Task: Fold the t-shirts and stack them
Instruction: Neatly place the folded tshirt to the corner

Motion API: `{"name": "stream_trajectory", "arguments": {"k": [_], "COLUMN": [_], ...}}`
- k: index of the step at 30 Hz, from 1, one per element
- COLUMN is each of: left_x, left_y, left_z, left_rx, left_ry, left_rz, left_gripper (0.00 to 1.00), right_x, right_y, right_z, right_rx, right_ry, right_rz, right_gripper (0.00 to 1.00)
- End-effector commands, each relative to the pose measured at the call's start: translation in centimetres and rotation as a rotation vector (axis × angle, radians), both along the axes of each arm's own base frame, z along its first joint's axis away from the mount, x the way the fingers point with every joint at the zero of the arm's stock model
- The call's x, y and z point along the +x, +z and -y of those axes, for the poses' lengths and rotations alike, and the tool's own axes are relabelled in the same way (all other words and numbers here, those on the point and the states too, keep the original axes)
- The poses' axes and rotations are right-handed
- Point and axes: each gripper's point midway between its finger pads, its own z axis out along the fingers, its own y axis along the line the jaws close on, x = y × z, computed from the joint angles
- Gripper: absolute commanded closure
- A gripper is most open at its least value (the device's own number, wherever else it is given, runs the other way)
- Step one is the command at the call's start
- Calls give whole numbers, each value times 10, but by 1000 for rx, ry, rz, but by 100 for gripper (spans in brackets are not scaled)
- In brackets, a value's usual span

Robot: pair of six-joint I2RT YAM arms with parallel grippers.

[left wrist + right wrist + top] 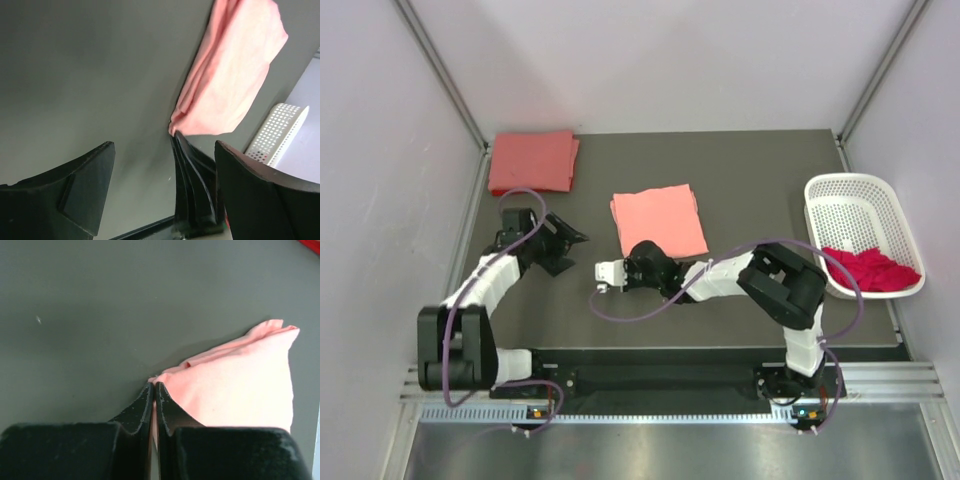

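A coral-red t-shirt [531, 161] is blocking the table's [750, 190] far left corner, a salmon-pink t-shirt [658, 221] its middle, a white basket [850, 205] its right edge. Gaps are lying between.

I see the counter [750, 170] as smooth matt grey. The salmon-pink tee [658, 222] reads soft matt cloth; basket [855, 180] white perforated plastic, faintly glossy.

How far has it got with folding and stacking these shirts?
Two look folded: the coral shirt at the far left and the pink shirt mid-table, not yet stacked. The right gripper pinches the pink shirt's corner; the left gripper is open nearby. The dark red shirt lies crumpled in the basket.
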Motion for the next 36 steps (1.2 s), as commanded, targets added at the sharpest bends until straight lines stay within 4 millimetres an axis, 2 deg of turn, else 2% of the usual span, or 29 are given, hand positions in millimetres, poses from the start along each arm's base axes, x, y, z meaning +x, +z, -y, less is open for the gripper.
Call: {"name": "stream_trajectory", "arguments": {"k": [1, 3, 5, 6, 7, 8, 9, 11, 12, 15, 17, 18, 20, 21, 22, 25, 27, 30, 32, 36], "left_x": [20, 26, 38, 41, 55, 57, 60, 72, 75, 90, 94, 92, 95, 88, 90, 81, 77, 71, 71, 66], "left_y": [-5, -18, -17, -25, -17, -17, -25, -22, -28, -20, -20, -22, -16, -22, -18, -18, -18, -20, -17, -17], "left_z": [17, 21, 25, 27, 28, 39, 42, 52, 56, 70, 71, 70, 61, 55, 51, 44, 45, 44, 44, 47], "left_rx": [-130, -160, -181, -191, -212, -217, -219, -228, -236, -284, -288, -283, -221, -181, -143, -87, -81, -77, -88, -105], "left_ry": [-26, -30, -29, -26, -23, -48, -52, -65, -67, -70, -65, -58, -34, -18, -26, -27, -45, -49, -39, -50], "left_rz": [18, -20, -6, -30, 15, 20, 0, 7, -8, 20, 25, 0, 22, -19, 0, -36, -46, -51, -38, -39], "left_gripper": [15, 14, 13, 13, 12, 11, 11, 10, 9, 7, 7, 2, 2, 2, 2, 2, 2, 2, 2, 2], "right_x": [11, 18, 21, 23, 24, 27, 27, 31, 32, 34, 32, 31, 25, 22, 20, 14, 11, 9, 8, 10], "right_y": [54, 65, 69, 72, 72, 72, 72, 74, 75, 79, 79, 79, 79, 76, 76, 75, 79, 66, 62, 39], "right_z": [-8, -1, 1, 2, 3, 5, 5, 6, 5, 4, 3, 2, -3, -3, -5, -3, 2, 15, 17, 19], "right_rx": [110, 130, 145, 150, 153, 155, 158, 160, 162, 170, 173, 182, 195, 194, 196, 194, 178, 129, 116, 61], "right_ry": [2, -21, -9, -11, -11, -17, -18, -22, -21, -15, -6, -9, 15, 15, 21, 25, 39, 36, 40, 38], "right_rz": [32, 36, 25, 24, 20, 19, 17, 21, 23, 17, 4, -9, -39, -63, -75, -88, -67, -49, -46, -53], "right_gripper": [100, 100, 100, 100, 100, 100, 100, 100, 100, 100, 100, 100, 100, 96, 75, 41, 37, 36, 38, 48]}}
